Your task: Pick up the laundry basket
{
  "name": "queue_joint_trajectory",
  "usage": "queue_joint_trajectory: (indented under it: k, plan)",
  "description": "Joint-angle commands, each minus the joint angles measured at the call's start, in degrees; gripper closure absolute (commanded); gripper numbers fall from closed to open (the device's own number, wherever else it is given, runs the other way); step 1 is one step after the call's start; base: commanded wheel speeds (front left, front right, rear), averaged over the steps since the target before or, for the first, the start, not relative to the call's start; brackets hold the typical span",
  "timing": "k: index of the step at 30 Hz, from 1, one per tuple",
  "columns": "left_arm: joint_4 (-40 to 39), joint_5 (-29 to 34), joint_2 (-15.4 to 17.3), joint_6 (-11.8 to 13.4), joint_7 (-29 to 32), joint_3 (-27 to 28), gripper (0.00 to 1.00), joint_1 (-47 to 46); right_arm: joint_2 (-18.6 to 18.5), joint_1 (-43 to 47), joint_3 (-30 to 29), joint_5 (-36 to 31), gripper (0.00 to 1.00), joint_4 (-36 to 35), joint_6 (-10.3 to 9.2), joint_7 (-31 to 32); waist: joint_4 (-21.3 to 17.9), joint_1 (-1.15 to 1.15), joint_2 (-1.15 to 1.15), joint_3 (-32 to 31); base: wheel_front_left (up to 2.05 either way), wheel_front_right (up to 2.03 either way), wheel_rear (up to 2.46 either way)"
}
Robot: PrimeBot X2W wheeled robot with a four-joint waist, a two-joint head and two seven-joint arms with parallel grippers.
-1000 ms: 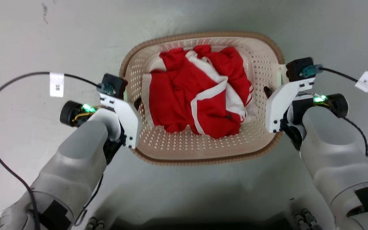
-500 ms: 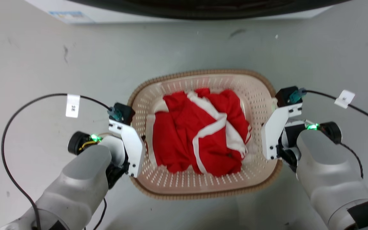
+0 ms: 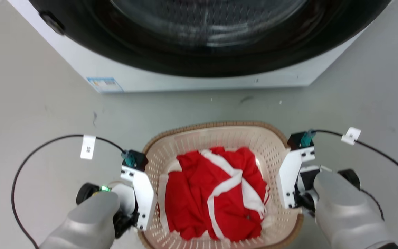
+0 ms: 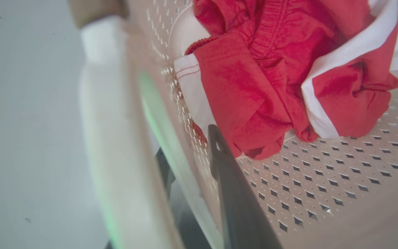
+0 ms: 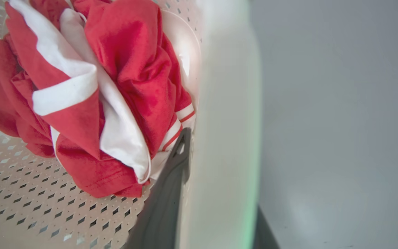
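Change: the head view has swung upward; a washer (image 3: 199,41) is now taken in and the basket (image 3: 216,123) is seen lower in frame (the camera is judged moved, and the basket too)
Meaning: the hold on both sides has been kept; the lift is judged begun; clearance from the floor cannot be told
Place: basket before the washer, red clothes (image 3: 216,197) inside
Left arm: the left gripper (image 4: 190,148) is clamped on the basket's left side, one finger inside, one outside
Right arm: the right gripper (image 5: 219,162) is clenched likewise on the right side
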Motion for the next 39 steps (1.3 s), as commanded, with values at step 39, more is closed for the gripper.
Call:
queue_joint_trajectory:
  k: [39]
  plan:
    - [-3.2, -3.0, 1.6, -0.2, 9.7, -2.6, 1.0, 17.9, -1.0, 17.5, 12.5, 13.3, 1.0, -1.5, 0.08, 6.9, 0.8, 0.0, 0.0, -30.8, 0.0, 0.0, 0.0]
